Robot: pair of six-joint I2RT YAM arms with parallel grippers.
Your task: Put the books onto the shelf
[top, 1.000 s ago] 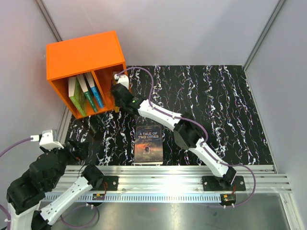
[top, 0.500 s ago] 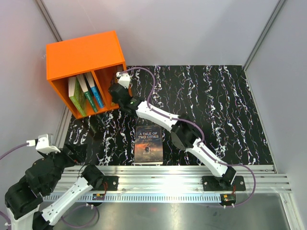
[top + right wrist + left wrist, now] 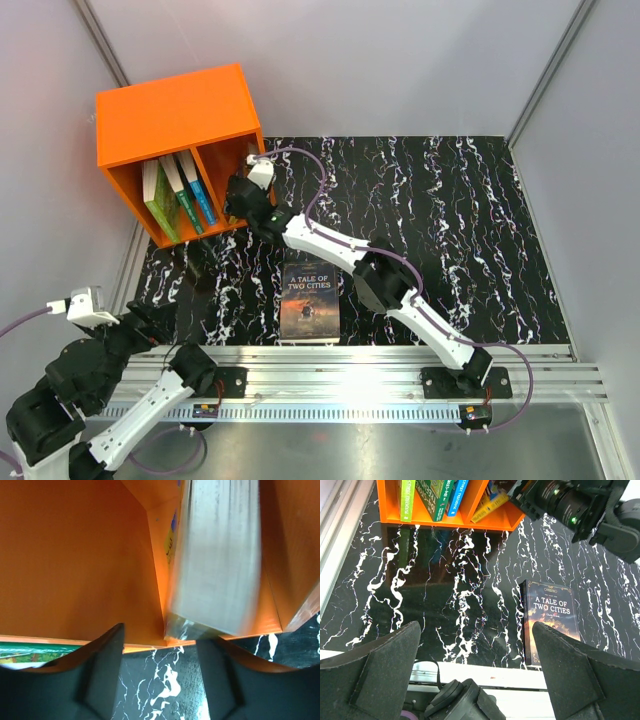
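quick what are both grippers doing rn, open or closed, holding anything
left gripper: open, holding nothing.
right gripper: open at the shelf, not gripping the book ahead of it.

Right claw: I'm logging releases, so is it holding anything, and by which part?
Apparently nothing: the right claw is open, black marbled tabletop showing between its fingers; the blurred paperback book stands beyond them in the orange plastic shelf.

book (image 3: 215,565): motion-blurred, cover unreadable | shelf (image 3: 505,520): cut off by upper edge
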